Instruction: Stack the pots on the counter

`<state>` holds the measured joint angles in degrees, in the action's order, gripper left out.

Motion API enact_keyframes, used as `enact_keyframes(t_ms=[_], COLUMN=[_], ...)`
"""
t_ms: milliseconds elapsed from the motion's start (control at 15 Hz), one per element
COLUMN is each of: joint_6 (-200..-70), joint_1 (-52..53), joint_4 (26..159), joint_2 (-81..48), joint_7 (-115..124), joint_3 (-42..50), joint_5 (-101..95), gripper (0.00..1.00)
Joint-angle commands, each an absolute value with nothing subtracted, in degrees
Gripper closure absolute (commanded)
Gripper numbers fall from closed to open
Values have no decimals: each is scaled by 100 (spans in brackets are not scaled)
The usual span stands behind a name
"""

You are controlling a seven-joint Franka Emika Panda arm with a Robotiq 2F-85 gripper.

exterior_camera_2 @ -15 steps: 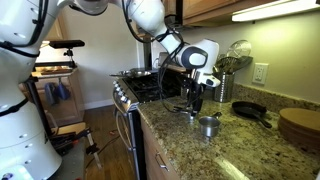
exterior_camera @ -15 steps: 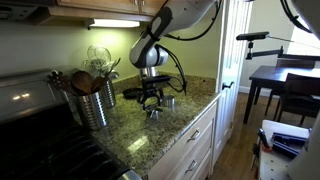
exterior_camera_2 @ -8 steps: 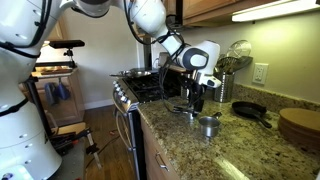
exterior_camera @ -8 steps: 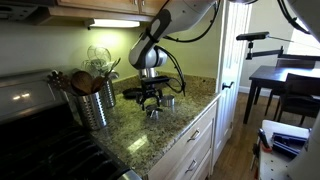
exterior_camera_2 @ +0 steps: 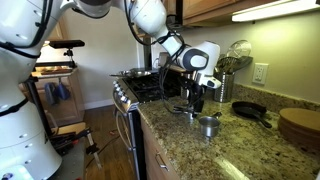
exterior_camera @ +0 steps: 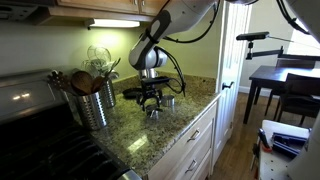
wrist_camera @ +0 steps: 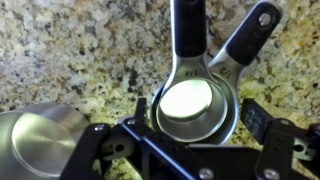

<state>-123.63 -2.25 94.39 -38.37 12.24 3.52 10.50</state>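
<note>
In the wrist view a small shiny silver pot (wrist_camera: 195,100) sits on the speckled granite counter (wrist_camera: 60,50), its black handle pointing up the frame. A second rim shows round it and a black handle (wrist_camera: 250,35) sticks out beside it, so it looks nested in another pot. My gripper (wrist_camera: 197,115) is open, one finger on each side of this pot. Another silver pot (wrist_camera: 40,145) stands apart at the lower left. In both exterior views the gripper (exterior_camera: 152,100) (exterior_camera_2: 193,103) is low over the counter, with the separate pot (exterior_camera_2: 208,125) (exterior_camera: 170,101) beside it.
A ribbed steel utensil canister (exterior_camera: 95,100) (exterior_camera_2: 222,85) stands near the stove (exterior_camera_2: 145,85). A flat black pan (exterior_camera_2: 250,110) and a round wooden board (exterior_camera_2: 300,125) lie further along the counter. A dark wooden table (exterior_camera: 285,80) stands beyond the counter's end.
</note>
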Motion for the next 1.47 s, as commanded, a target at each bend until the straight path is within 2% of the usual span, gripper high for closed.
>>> enact_keyframes(t_ms=[0,67,133,1400], joint_6=[-12457,-12458,-12460,-12298], joint_1=[-186,-187,-187,-146], joint_4=[9428,9431,9434,9603], joint_2=[-3855,-3850,-3841,-3416], joint_7=[1382,1382,1382,1547], joint_3=[408,408,409,585], joint_5=[940,941,940,589], gripper=[33,42,46,46])
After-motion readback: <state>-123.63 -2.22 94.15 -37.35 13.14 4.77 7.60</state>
